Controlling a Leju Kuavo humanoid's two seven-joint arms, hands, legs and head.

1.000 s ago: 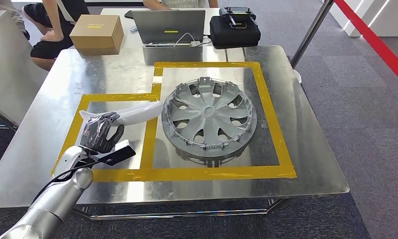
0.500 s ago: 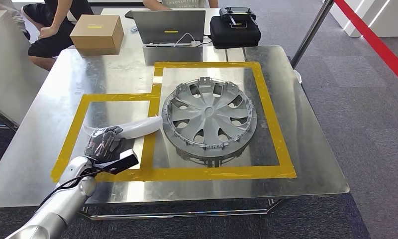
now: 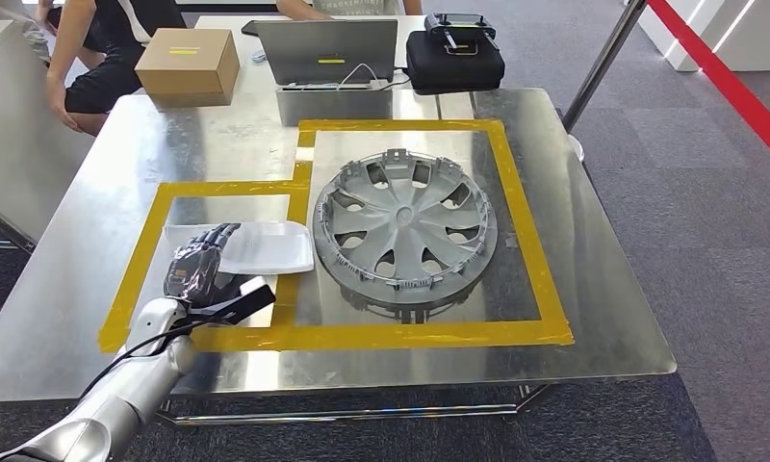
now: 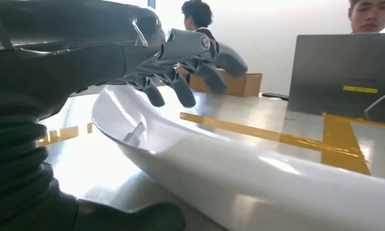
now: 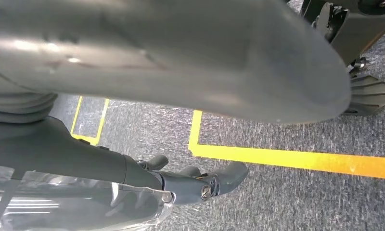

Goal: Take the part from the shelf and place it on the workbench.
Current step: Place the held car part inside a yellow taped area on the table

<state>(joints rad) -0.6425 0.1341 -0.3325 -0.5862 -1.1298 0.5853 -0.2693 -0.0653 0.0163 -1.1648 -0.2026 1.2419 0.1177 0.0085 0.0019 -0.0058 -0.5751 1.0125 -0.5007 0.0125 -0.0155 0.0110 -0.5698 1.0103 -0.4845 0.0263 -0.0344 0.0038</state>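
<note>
The white curved part (image 3: 266,247) lies flat on the steel workbench (image 3: 603,289), inside the left yellow-taped square (image 3: 139,260) and next to a grey wheel cover (image 3: 405,229). My left hand (image 3: 200,265) is at the part's left end. In the left wrist view its fingers (image 4: 181,62) are spread and lifted above the white part (image 4: 238,173), without closing on it. My right hand (image 5: 195,183) hangs over grey carpet with its fingers loosely apart and nothing in them.
At the bench's far edge stand a cardboard box (image 3: 187,65), a laptop (image 3: 328,50) and a black case (image 3: 453,58). A person (image 3: 92,58) sits at the back left. A red barrier tape (image 3: 728,82) and a pole (image 3: 603,63) run along the right.
The part was tilted up in my left hand's grip; it has come down and now lies flat in the taped square. My left hand's fingers have opened off it.
</note>
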